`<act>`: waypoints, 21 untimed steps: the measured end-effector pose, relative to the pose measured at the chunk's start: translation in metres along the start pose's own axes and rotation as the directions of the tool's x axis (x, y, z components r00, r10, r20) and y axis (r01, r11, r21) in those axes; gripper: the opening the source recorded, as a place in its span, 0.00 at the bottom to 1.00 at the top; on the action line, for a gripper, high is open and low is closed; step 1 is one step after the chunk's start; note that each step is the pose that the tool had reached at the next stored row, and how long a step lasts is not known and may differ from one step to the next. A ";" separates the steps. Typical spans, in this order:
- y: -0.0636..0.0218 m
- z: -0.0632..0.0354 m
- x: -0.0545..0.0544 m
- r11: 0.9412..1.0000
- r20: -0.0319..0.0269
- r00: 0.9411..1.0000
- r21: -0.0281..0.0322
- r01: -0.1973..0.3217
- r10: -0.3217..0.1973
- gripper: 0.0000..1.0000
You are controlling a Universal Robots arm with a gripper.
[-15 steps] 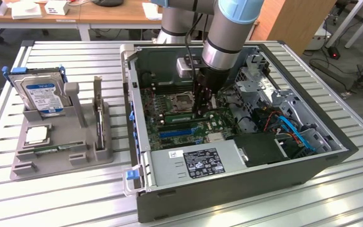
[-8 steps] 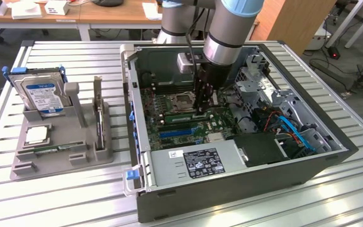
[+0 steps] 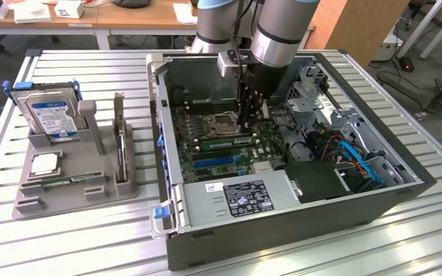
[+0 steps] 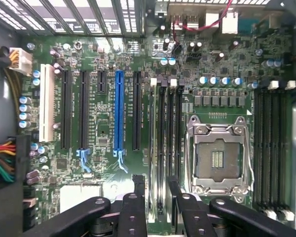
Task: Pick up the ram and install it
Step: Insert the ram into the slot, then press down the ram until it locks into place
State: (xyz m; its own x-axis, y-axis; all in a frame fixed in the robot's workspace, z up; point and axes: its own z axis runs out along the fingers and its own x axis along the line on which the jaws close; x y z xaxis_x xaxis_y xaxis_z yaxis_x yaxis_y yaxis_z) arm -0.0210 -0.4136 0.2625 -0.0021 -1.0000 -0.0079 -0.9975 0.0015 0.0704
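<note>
Ram (image 3: 229,140) is seen as a green stick on edge in a slot beside the processor socket (image 4: 218,159), inside the open case (image 3: 282,236). Gripper (image 4: 156,181) is poised just above, fingers parted, nothing clamped. Light, stiff and brittle, it is judged; long edges are best pinched. Hard drive (image 3: 52,112) is kept in the grey holder (image 3: 67,201).

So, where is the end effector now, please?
In the exterior view, the end effector hangs inside the computer case, over the memory slots beside the CPU socket.
</note>
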 end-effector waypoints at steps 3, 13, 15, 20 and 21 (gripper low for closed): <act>0.0001 -0.0013 0.000 1.000 0.000 1.000 0.000 0.000 0.000 0.30; 0.0001 -0.0014 0.000 1.000 0.000 1.000 0.000 0.000 0.000 0.30; 0.0001 -0.0014 0.000 1.000 0.000 1.000 0.000 0.000 0.000 0.30; 0.0001 -0.0014 0.000 1.000 0.000 1.000 0.000 0.000 0.000 0.10; 0.0001 -0.0014 0.000 1.000 0.000 1.000 0.000 0.000 0.000 0.10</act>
State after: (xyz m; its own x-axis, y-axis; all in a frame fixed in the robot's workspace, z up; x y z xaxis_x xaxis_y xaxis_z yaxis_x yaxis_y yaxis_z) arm -0.0210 -0.4137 0.2639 -0.0021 -1.0000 -0.0079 -0.9975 0.0015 0.0704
